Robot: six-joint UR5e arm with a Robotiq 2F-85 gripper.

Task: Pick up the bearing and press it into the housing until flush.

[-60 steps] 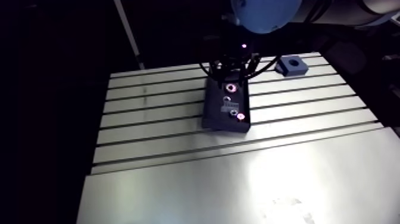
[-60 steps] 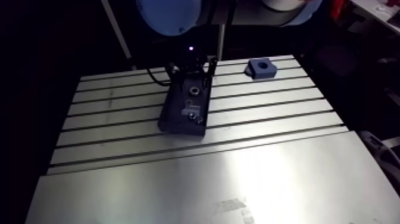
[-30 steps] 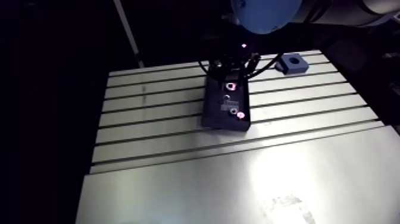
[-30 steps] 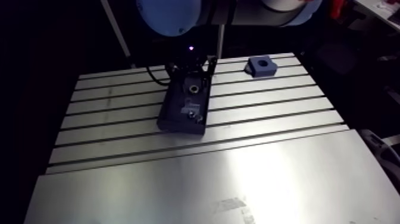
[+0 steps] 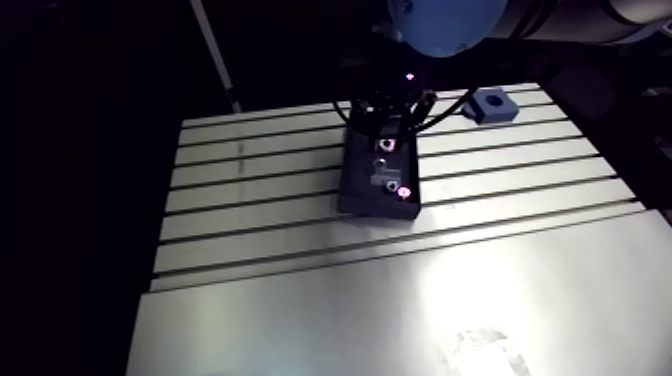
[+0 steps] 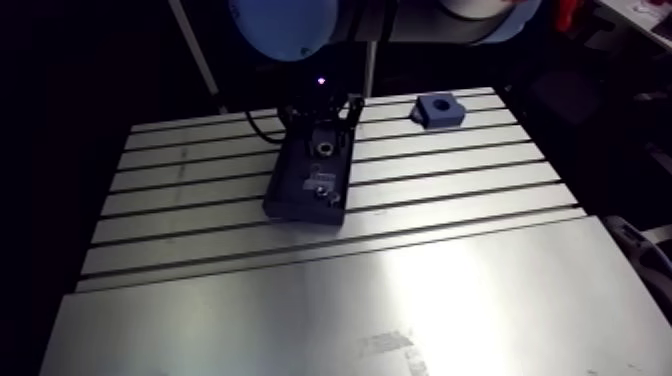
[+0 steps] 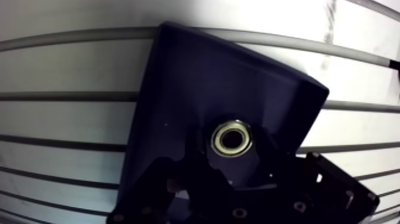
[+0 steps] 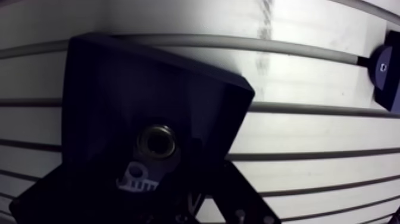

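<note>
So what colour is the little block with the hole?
The block is blue, best in the arm view.

Arm view: dim surroundings, tabletop (image 5: 250, 300) lit from above, with a broad glare patch on its near plain part and the far slotted part duller. The tray (image 5: 378, 180) is near black, with small pink glints. Wrist view: tabletop blown bright, tray in silhouette, bearing (image 7: 232, 138) rim catching light, slots bowing toward the edges.

Bearing (image 7: 232, 138): polished metal, glossy. Tray (image 7: 196, 77) under it: dark plastic, matt, smooth. Table (image 7: 65, 71): bare aluminium, brushed, satin sheen with glare. Housing (image 6: 440, 110) at table's 1 o'clock: blue matt plastic.
</note>
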